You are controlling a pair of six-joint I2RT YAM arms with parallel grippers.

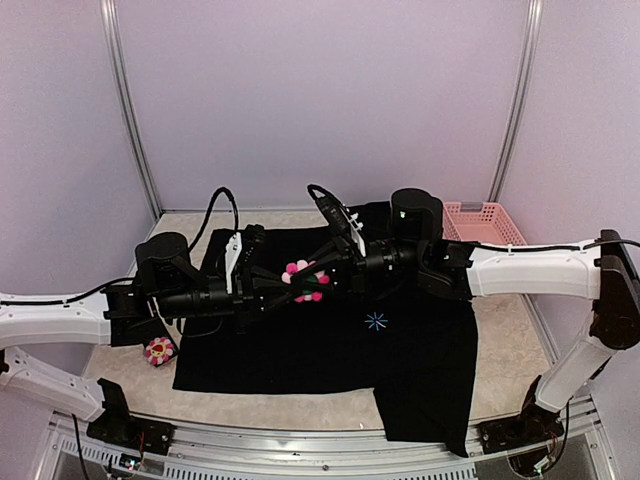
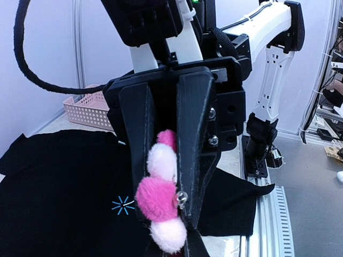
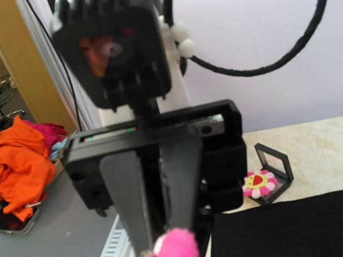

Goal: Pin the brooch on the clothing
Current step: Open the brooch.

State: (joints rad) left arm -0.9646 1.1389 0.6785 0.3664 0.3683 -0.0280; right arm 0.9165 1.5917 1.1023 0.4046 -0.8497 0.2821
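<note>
Evidently left pincer [image 3: 161, 235], right pincer [image 2: 167, 211] both clamped on brooch [image 2: 154, 199]; clothing [image 1: 400, 365] beneath.

No legible text, brand or number in any view. Only sign: a light-blue starburst mark [image 1: 376, 321] printed on the black T-shirt [image 1: 300, 350], right of centre, also visible from the left wrist view.

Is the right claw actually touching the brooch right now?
Touching. The left wrist view shows the right claw with its two fingers pressed against the pink and white petals of the brooch from both sides, with no gap.
</note>
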